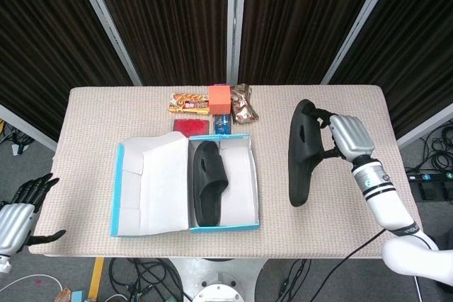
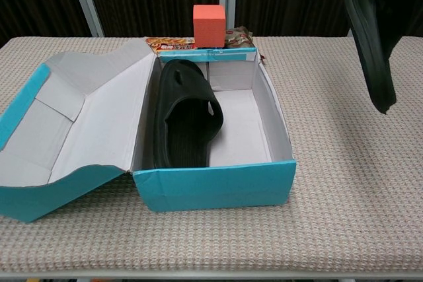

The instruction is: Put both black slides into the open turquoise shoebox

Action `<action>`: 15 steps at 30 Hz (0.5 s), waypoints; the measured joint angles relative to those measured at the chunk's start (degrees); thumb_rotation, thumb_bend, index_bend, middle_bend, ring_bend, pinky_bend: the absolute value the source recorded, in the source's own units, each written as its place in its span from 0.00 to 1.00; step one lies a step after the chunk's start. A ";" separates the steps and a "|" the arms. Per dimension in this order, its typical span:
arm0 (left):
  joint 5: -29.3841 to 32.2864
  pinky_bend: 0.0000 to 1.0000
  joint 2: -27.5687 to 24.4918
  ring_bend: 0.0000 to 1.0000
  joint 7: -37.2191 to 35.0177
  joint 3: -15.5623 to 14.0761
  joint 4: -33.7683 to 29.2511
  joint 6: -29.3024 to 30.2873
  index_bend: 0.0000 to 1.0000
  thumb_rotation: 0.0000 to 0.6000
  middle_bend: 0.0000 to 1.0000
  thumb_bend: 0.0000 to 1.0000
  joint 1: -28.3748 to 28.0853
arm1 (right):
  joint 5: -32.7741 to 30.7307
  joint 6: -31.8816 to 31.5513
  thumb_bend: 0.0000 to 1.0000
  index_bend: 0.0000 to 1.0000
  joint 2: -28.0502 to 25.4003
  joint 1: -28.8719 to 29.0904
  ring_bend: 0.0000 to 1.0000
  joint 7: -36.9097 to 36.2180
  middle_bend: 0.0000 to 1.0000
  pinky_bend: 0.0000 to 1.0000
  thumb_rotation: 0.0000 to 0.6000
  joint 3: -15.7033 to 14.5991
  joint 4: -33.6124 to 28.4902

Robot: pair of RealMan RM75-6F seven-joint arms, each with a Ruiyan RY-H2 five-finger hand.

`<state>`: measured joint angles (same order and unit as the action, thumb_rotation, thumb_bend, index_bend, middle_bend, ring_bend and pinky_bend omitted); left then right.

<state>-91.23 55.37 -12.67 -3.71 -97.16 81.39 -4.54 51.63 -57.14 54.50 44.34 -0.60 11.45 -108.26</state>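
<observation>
The open turquoise shoebox [image 1: 251,182] [image 2: 218,186] sits left of the table's middle, its lid folded out to the left. One black slide [image 1: 209,182] [image 2: 187,113] lies in the box's left half. My right hand [image 1: 345,137] grips the second black slide [image 1: 302,153] [image 2: 373,37] by its strap end and holds it well above the table, to the right of the box, heel hanging down. In the chest view the hand itself is out of frame. My left hand [image 1: 18,210] hangs off the table's left edge with fingers spread and holds nothing.
Behind the box stand an orange cube [image 1: 219,96] [image 2: 209,24], a snack packet [image 1: 188,104], a brown wrapped snack [image 1: 245,102], a red flat item [image 1: 191,126] and a small blue item [image 1: 221,124]. The table [image 1: 340,196] is covered with beige cloth.
</observation>
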 measured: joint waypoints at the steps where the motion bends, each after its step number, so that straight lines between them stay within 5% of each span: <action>1: 0.04 0.00 -0.04 0.00 0.06 0.03 -0.04 0.10 0.07 1.00 0.02 0.02 0.05 | 2.13 -0.16 0.27 0.56 0.31 -0.67 0.38 -2.52 0.48 0.57 1.00 0.50 0.23; 6: 0.39 0.00 -0.20 0.00 -0.07 0.23 0.14 0.63 0.07 1.00 0.02 0.02 0.30 | 10.62 -1.70 0.27 0.56 5.79 -3.20 0.38 -13.48 0.49 0.57 1.00 3.02 3.36; 15: 0.68 0.00 0.21 0.00 -0.40 0.51 0.78 0.56 0.07 1.00 0.02 0.02 0.20 | 13.94 0.78 0.27 0.57 17.52 -2.27 0.38 -21.40 0.49 0.57 1.00 5.08 11.17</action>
<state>-90.54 55.59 -13.07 -3.20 -96.38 81.94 -4.33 65.57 -56.37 72.02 42.07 -22.00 16.53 -97.08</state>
